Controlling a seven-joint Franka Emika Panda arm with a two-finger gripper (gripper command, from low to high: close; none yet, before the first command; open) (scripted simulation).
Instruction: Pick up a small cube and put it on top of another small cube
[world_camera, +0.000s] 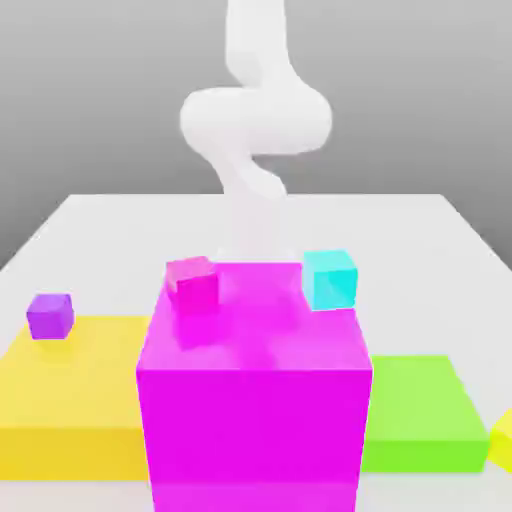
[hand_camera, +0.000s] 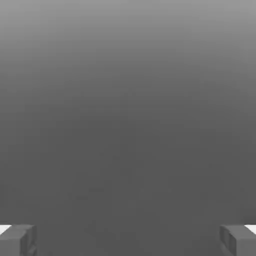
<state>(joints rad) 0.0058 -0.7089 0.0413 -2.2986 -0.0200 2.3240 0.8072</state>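
The fingers (hand_camera: 17, 240) are seen spread wide w/ nothing between them, over bare grey ground. In the exterior view, a sliver of the small yellow cube (world_camera: 503, 440) is seen at the near right edge, just beside the green block (world_camera: 420, 410); pink (world_camera: 193, 280) & cyan (world_camera: 330, 278) cubes are set on the big magenta block (world_camera: 255, 400), a purple cube (world_camera: 50, 316) on the flat yellow block (world_camera: 70, 400) at left.

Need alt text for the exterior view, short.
A large magenta block fills the foreground, a small pink cube and a small cyan cube on top. A flat yellow block carries a small purple cube; a green block sits opposite, white robot arm behind.
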